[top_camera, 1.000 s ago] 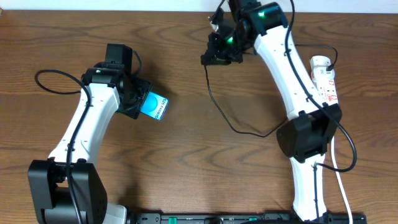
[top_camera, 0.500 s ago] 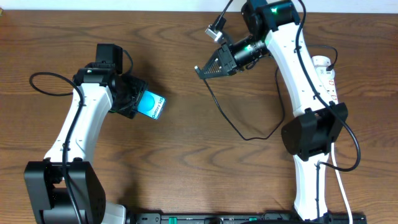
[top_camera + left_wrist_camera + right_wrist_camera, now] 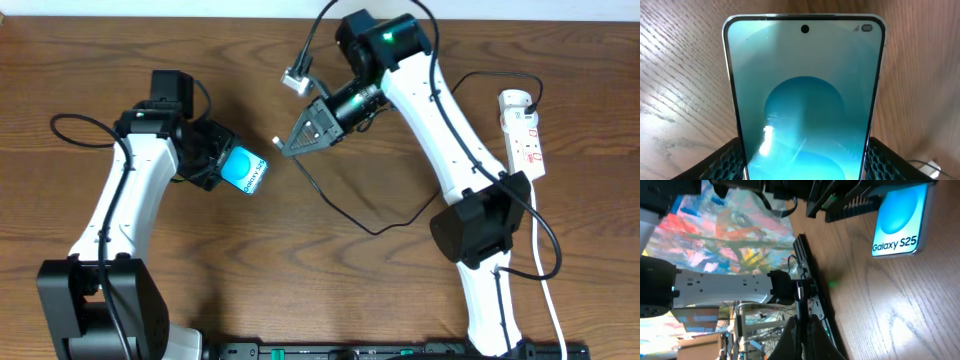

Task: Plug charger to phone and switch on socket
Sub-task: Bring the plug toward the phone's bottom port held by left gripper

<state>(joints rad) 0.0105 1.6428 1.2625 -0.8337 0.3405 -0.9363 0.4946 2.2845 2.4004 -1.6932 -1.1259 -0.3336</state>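
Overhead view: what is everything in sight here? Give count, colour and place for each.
phone: one, cyan screen, left of centre, between the left hand's fingers
charger: one, thin black cable, looping across mid-table from the right hand towards the socket
socket: one, white strip with red markings, right edge
white cord: one, running down the right side
table: one, brown wood
left hand: one, black, shut on the phone
right hand: one, black, shut on the charger, pointing towards the phone
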